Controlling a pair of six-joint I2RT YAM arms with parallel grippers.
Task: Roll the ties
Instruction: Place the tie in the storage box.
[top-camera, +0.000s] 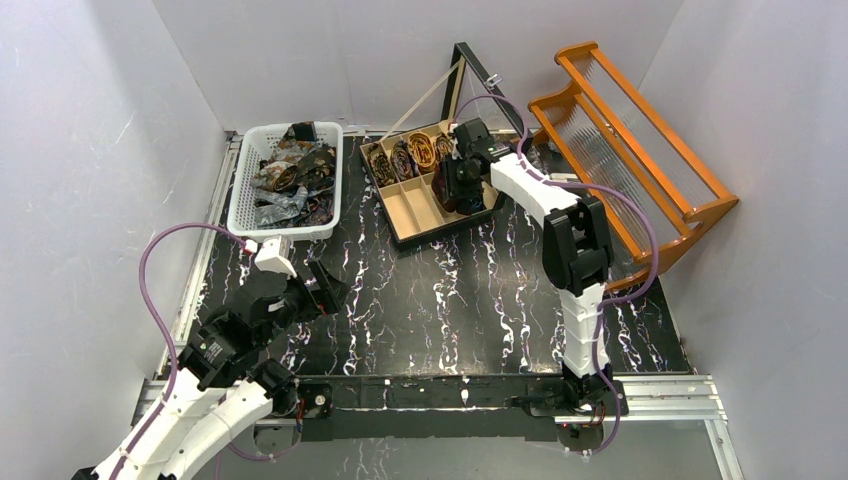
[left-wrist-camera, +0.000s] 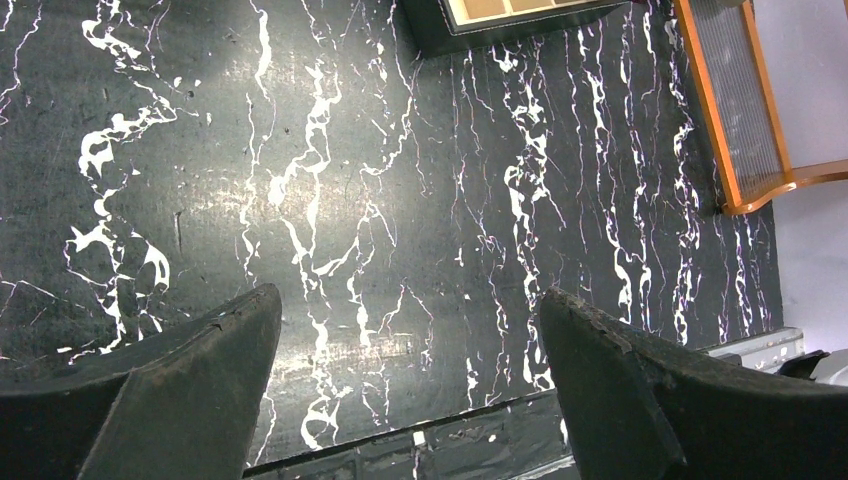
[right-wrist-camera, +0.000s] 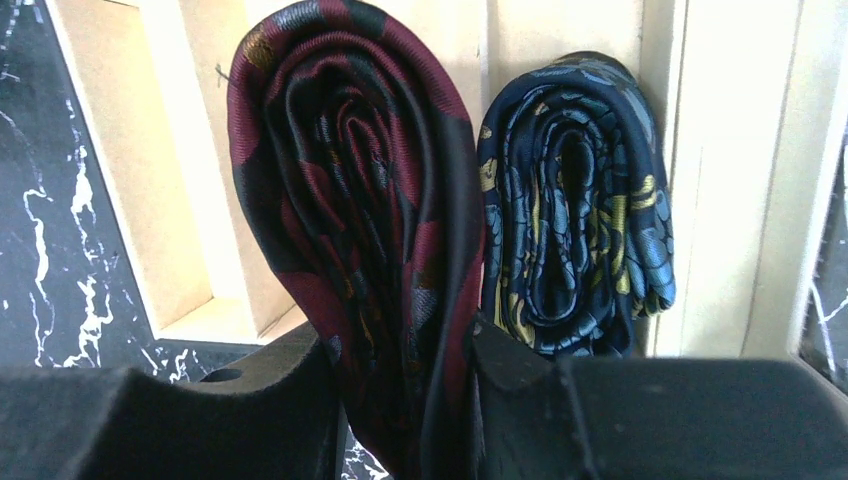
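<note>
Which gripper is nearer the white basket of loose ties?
Left. The open left gripper hangs just in front of the white basket; the right gripper is farther right, over the divided box, holding a rolled maroon tie.

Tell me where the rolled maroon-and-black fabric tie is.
In the right wrist view, the right gripper pinches the maroon tie at the wooden compartment box, a rolled blue-and-gold tie beside it.
</note>
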